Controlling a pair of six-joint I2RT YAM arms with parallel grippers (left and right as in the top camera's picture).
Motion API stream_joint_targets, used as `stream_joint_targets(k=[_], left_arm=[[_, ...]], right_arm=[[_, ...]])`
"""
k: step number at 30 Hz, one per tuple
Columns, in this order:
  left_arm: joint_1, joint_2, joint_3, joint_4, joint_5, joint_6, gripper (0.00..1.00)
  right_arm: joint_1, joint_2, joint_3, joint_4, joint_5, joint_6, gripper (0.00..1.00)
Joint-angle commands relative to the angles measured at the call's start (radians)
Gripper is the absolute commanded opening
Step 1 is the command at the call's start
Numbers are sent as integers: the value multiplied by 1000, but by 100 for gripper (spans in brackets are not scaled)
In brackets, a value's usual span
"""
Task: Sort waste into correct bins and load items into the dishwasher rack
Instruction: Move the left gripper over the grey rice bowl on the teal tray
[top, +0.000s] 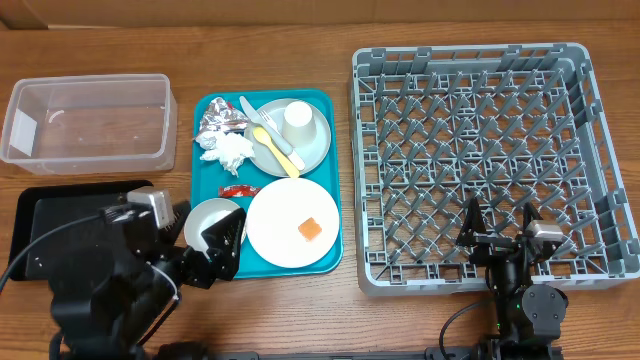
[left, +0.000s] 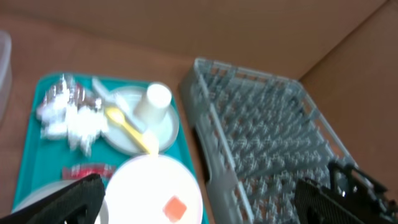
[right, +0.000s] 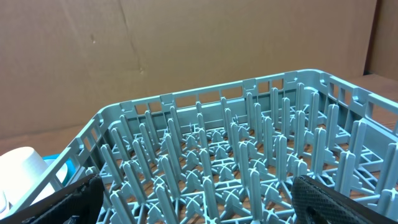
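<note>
Two arms stood at a wooden counter (top: 390, 320), and brown cardboard (right: 186, 50) closed off the room behind it. At the far left the clear tub (top: 88, 122) held nothing that could be made out. Just nearer, the black tray (top: 30, 215) lay partly hidden under the left arm. Between these and the rack (top: 465, 55) sat a teal tray (top: 206, 178) carrying everything else. The foil ball (top: 222, 120) and napkin (top: 228, 150) touched at its far left corner, with the red packet (top: 238, 189) just nearer. The grey-green plate (top: 315, 150) bore the upturned cup (top: 298, 120), the yellow spoon (top: 275, 145) and pale cutlery (top: 250, 108). The white plate (top: 275, 235) carried the orange cube (top: 310, 229), and the bowl (top: 208, 220) sat beside it. The rack, on the right, held nothing. The left pincer (left: 199, 185) hung over the bowl at the tray's near left corner, spread wide and empty. The right pincer (right: 196, 183) hung over the rack's near edge, likewise spread and holding nothing.
</note>
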Motion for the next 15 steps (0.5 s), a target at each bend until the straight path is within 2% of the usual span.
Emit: stream_joint_targets(k=[1, 8, 11, 15], left_arm=[[-7, 66, 19, -80, -65, -20, 100], [-27, 204, 46, -241, -298, -73, 100], [-80, 255, 46, -264, -354, -81, 100], [-216, 322, 46, -259, -478, -152, 100]], right_arm=[[-3, -10, -10, 7, 8, -7, 100], [-3, -10, -10, 7, 8, -7, 100], [-3, -10, -10, 7, 8, -7, 100], [-3, -10, -10, 7, 8, -7, 100]])
